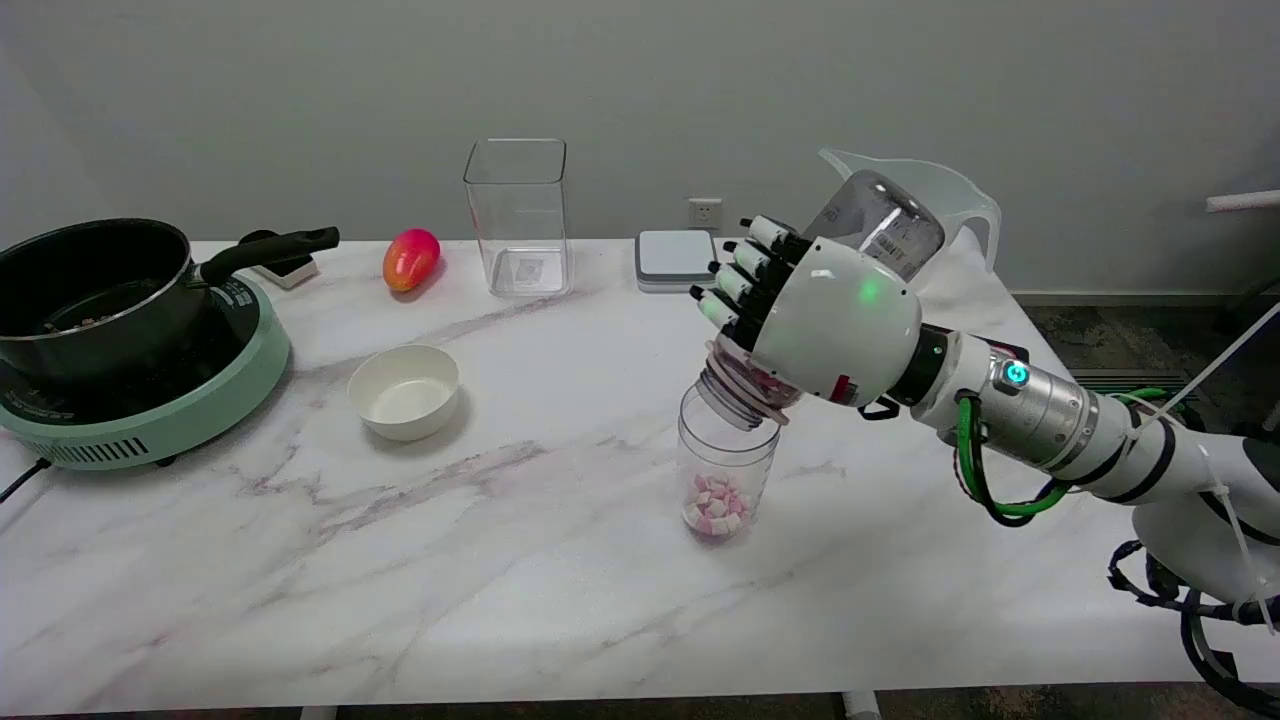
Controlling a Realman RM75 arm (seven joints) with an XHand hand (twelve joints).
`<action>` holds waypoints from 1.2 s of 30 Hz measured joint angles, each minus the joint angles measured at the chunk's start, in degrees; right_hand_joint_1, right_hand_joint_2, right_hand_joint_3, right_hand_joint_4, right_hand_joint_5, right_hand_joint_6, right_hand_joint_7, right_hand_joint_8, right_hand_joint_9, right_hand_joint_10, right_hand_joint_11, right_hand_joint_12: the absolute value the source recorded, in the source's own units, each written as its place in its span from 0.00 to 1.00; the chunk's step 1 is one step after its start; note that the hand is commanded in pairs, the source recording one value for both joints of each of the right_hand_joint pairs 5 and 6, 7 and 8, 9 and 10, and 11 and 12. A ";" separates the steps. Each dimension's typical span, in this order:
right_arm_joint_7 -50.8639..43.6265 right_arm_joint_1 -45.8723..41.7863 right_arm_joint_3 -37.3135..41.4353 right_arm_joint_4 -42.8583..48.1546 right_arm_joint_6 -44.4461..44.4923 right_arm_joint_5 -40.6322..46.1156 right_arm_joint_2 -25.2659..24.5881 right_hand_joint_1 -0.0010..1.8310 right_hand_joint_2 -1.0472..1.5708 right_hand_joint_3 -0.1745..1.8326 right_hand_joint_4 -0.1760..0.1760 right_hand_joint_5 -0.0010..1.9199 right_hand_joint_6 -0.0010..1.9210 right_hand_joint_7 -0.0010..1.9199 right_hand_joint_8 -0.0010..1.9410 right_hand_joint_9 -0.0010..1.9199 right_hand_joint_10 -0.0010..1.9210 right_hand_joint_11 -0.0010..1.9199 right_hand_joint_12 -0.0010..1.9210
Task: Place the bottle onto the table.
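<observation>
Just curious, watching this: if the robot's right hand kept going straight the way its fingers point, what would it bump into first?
The right hand, gripping the tilted bottle, points left across the table. That way looks free; if it sank, the white bowl would probably be first. Depth is hard to judge from one view.

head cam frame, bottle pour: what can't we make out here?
- Bottle middle: head view, hidden behind the right hand; the grip itself is unseen.
- Bottle mouth against the clear jar: touching or apart, unclear through clear plastic.
- Pot contents: too dark.
- Pitcher base: hidden behind bottle and hand.
- Right arm: cut off by the right edge.
</observation>
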 measured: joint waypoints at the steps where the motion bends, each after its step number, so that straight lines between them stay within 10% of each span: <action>1: -0.02 0.00 0.00 0.00 -0.01 -0.06 0.00 0.81 0.89 0.23 0.50 1.00 1.00 1.00 0.99 0.81 0.81 0.67 0.67; 21: -0.99 0.15 0.61 0.08 -2.93 6.01 -0.26 0.81 0.88 0.24 0.50 1.00 1.00 1.00 0.99 0.80 0.80 0.68 0.67; 36: -2.58 0.56 0.83 -2.92 -6.33 35.00 -1.06 0.84 0.87 0.25 0.50 1.00 1.00 1.00 0.99 0.80 0.80 0.67 0.67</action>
